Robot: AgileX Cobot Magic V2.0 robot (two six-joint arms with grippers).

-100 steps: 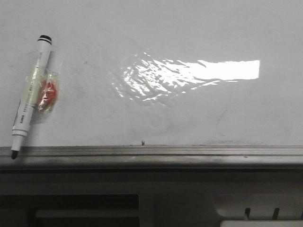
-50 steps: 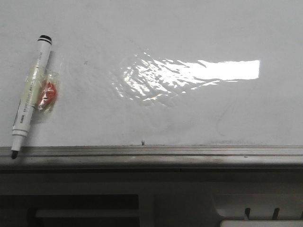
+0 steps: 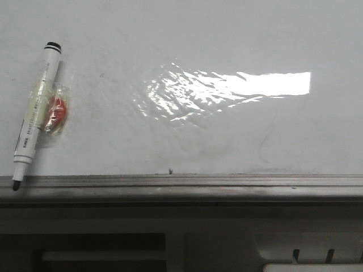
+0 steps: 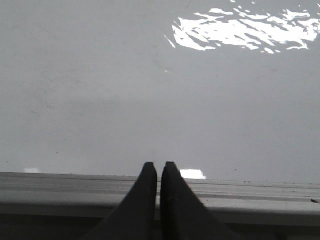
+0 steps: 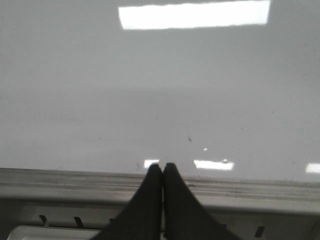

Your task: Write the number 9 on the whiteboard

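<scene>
The whiteboard (image 3: 227,34) fills the front view, glossy and wrinkled, with a grey tray rail (image 3: 187,187) along its near edge. No number 9 shows on it. A white marker (image 3: 35,116) with black ends lies at the board's left, tip on the rail, with a red piece in clear tape (image 3: 55,112) stuck beside it. My left gripper (image 4: 158,167) is shut and empty, its tips over the rail (image 4: 60,192) at the board's edge (image 4: 150,90). My right gripper (image 5: 162,167) is shut and empty, also over the rail (image 5: 260,192). Neither gripper shows in the front view.
A bright lamp reflection (image 3: 238,85) lies across the board's wrinkled middle. Below the rail is a dark-slotted robot base (image 3: 170,249). A pale tray edge (image 5: 45,232) shows under the rail in the right wrist view.
</scene>
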